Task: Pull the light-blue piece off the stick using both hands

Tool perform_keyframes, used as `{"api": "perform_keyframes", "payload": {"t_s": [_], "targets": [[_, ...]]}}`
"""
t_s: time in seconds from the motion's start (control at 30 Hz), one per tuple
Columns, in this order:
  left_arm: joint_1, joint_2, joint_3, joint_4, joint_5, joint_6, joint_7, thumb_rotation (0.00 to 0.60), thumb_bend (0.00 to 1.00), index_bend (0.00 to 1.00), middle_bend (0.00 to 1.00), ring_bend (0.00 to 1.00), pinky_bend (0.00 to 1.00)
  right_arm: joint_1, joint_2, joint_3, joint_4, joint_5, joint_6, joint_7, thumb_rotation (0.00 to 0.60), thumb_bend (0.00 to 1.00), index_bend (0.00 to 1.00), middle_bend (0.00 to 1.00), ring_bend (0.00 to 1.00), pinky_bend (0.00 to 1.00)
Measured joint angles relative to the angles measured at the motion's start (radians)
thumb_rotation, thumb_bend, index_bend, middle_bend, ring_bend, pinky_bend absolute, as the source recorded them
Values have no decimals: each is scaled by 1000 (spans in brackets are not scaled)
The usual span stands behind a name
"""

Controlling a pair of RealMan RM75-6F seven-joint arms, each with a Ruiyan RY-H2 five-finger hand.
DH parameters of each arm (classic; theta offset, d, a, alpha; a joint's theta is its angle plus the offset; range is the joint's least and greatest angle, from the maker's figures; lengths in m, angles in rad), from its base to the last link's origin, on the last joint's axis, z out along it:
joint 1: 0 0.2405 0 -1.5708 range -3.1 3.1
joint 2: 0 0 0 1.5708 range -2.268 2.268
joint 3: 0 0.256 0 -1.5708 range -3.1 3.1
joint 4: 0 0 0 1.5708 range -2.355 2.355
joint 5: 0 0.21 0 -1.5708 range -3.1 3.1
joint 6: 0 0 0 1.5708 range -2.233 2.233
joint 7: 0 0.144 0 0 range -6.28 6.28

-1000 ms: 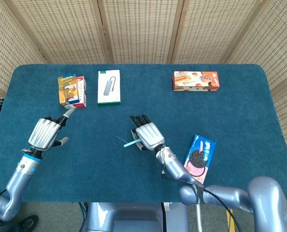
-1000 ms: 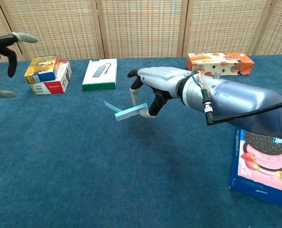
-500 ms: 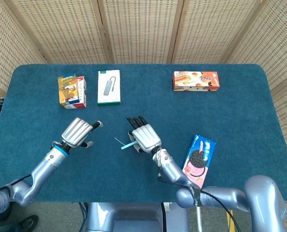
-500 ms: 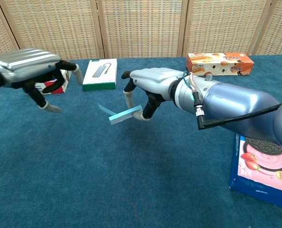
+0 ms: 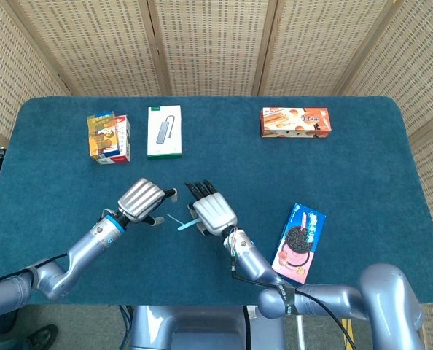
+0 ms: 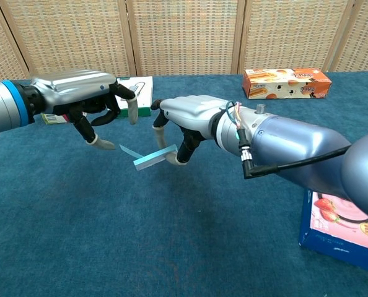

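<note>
blue-clothed table (image 5: 362, 160), wicker screens (image 5: 209, 44) behind

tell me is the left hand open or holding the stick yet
Open: the left hand has its fingers spread just beside the light-blue piece, gripping nothing.

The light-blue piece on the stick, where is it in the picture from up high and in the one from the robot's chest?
Head view: the light-blue piece lies low and left of centre, between the left hand and the right hand.
Chest view: the light-blue piece is left of centre, held by the right hand.
Shared landmark: the white box behind the hands.
</note>
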Motion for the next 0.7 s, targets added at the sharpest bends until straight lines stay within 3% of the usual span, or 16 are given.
{"api": "perform_keyframes", "payload": {"t_s": [0.2,0.7], "targets": [[-8,-13,14,10,-23,-14,-7,600,323,481,831,975,1000,11,-2,5,-11,21,8,-21,600,466,537,24,0,0],[-18,-37,41,33,-47,-2,-12,600,326,494,831,976,1000,21,3,6,-15,44,18,-25,600,466,537,27,0,0]]}}
